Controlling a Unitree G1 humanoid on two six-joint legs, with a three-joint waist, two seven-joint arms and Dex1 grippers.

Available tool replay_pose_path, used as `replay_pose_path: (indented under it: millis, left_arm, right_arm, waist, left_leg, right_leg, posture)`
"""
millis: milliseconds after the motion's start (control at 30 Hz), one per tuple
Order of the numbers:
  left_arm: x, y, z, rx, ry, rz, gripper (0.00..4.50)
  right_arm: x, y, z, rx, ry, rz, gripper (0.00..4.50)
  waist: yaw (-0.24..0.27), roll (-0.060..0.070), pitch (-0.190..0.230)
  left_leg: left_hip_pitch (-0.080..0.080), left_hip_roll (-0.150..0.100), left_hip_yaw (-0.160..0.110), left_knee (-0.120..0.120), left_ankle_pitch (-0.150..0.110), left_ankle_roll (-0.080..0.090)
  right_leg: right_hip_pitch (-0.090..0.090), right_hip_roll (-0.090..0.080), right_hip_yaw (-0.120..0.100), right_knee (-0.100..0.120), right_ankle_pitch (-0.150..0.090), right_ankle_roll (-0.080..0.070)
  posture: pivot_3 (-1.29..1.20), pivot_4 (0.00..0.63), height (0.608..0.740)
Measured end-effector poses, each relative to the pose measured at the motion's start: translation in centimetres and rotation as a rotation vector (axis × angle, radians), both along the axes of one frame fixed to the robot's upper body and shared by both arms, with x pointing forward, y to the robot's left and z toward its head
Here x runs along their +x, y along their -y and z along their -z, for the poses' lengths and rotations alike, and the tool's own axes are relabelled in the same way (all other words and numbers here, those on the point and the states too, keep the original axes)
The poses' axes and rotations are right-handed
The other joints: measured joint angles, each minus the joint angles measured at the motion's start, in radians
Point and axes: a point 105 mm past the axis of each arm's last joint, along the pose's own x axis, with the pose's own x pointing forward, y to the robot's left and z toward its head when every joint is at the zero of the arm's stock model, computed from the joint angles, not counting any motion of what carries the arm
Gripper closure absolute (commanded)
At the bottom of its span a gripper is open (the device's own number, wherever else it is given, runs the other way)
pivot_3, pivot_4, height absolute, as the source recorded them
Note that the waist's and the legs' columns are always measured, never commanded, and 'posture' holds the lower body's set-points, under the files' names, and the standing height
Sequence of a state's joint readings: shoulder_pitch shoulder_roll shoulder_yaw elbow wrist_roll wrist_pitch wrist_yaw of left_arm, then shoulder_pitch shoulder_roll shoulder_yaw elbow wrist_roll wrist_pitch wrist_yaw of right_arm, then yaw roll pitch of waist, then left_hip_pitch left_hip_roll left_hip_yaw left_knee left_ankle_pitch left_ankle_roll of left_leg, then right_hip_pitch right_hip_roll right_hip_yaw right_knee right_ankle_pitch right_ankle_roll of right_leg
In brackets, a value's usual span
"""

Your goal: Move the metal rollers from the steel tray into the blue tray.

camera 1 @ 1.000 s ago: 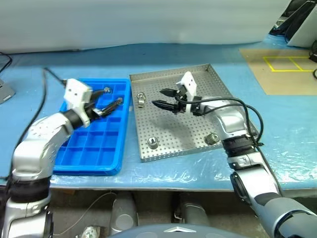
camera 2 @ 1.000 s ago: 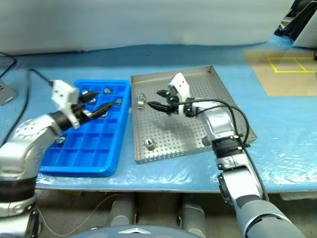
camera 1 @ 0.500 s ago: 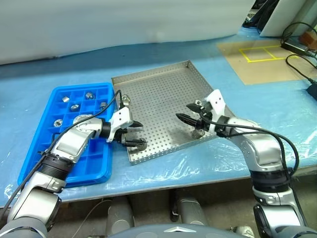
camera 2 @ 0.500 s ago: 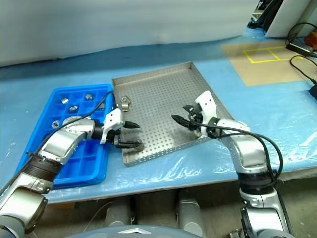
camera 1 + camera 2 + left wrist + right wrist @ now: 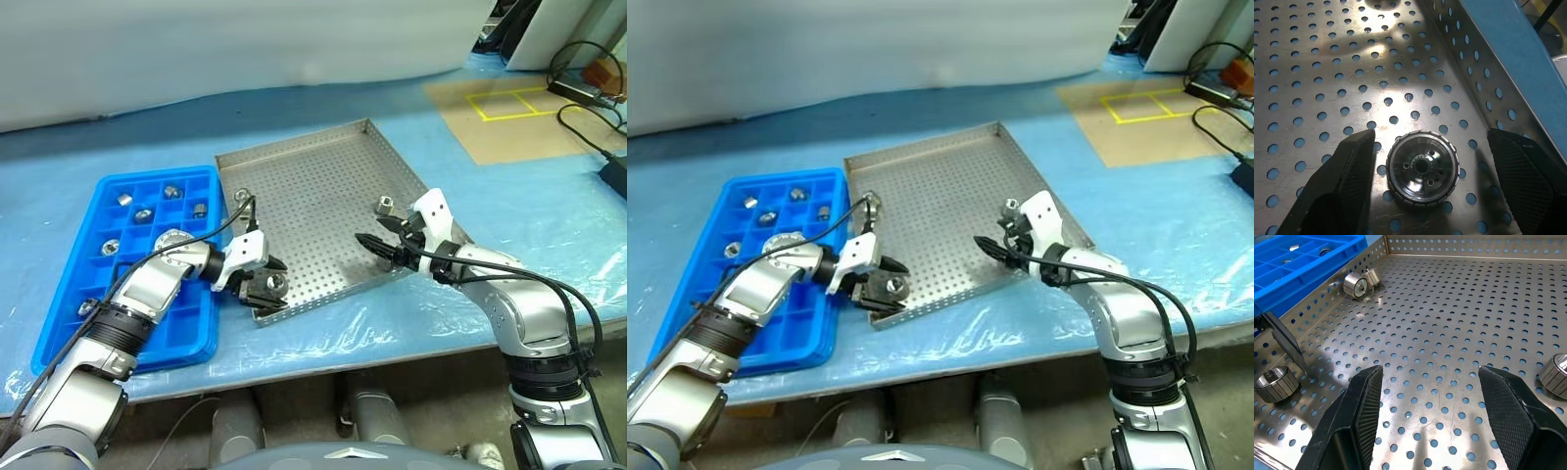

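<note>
One roller (image 5: 1422,172) lies in the steel tray's (image 5: 323,186) near left corner, between the wide-spread fingers of the left gripper (image 5: 272,285), untouched. Right gripper (image 5: 374,238) hovers wide and empty by another roller (image 5: 385,206). Blue tray (image 5: 73,328) holds several rollers.

You're seeing shiny metal rollers (image 5: 1422,173) lying in steel tray (image 5: 323,186)'s corners; several sitting in blue tray (image 5: 69,294) compartments.
</note>
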State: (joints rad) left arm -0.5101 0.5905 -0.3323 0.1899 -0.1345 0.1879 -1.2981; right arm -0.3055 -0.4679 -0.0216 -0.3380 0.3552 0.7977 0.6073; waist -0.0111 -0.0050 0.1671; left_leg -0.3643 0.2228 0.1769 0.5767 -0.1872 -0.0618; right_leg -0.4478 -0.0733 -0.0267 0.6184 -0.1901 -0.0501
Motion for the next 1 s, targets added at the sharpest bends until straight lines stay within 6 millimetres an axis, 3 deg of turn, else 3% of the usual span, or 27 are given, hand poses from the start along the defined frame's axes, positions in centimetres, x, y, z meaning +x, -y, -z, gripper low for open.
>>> replay_pose_path:
  millis: [133,267,333,800,933,1000]
  left_arm:
    - [0.2,0.3,0.2,0.048,0.028,0.004,0.65]
    - [0.4,0.3,0.2,0.082,0.056,0.007,1.54]
    - [0.7,0.3,0.2,0.089,0.071,0.006,2.25]
    - [2.1,0.0,-0.1,0.008,0.120,-0.058,2.25]
    - [2.0,1.1,-2.2,-0.154,0.120,-0.094,2.25]
    - [2.1,1.3,-3.5,-0.194,0.151,-0.107,2.25]
  right_arm:
    - [0.0,0.0,0.0,-0.001,-0.007,0.006,1.24]
    - [0.1,0.1,0.2,-0.005,-0.012,0.021,1.24]
    - [0.2,0.1,0.2,-0.006,-0.013,0.022,1.24]
    - [0.5,-0.4,-0.6,0.012,0.005,0.005,1.24]
    - [-0.6,-2.6,-1.7,0.156,-0.070,-0.147,1.24]
    - [-1.2,-3.1,-2.1,0.149,-0.088,-0.227,1.24]
  waist:
    - [0.000,0.002,-0.001]
    - [-0.003,0.003,-0.002]
    - [-0.003,0.003,-0.002]
    - [-0.001,0.007,-0.004]
    - [0.002,0.006,-0.003]
    - [0.003,0.006,-0.003]
  left_leg:
    - [0.014,0.000,0.000,-0.002,-0.001,0.001]
    - [0.014,-0.001,0.000,-0.002,-0.001,0.001]
    - [0.014,-0.001,0.000,-0.002,-0.001,0.001]
    - [0.013,-0.003,-0.001,-0.003,-0.001,0.002]
    - [0.006,-0.003,-0.002,-0.003,-0.002,0.003]
    - [0.004,-0.002,-0.002,-0.004,-0.002,0.004]
  right_leg:
    - [0.013,0.000,0.000,-0.006,-0.004,0.007]
    - [0.015,0.000,0.001,-0.009,-0.004,0.009]
    - [0.015,0.000,0.001,-0.010,-0.004,0.009]
    - [0.017,0.000,0.001,-0.012,-0.004,0.009]
    - [0.011,0.000,0.001,-0.012,0.000,0.003]
    - [0.009,0.000,0.001,-0.013,0.001,0.002]
  posture:
    - [-0.33,0.150,0.740]
    - [-0.33,0.150,0.740]
    - [-0.33,0.150,0.740]
    - [-0.29,0.150,0.740]
    - [-0.24,0.150,0.740]
    - [-0.21,0.150,0.740]
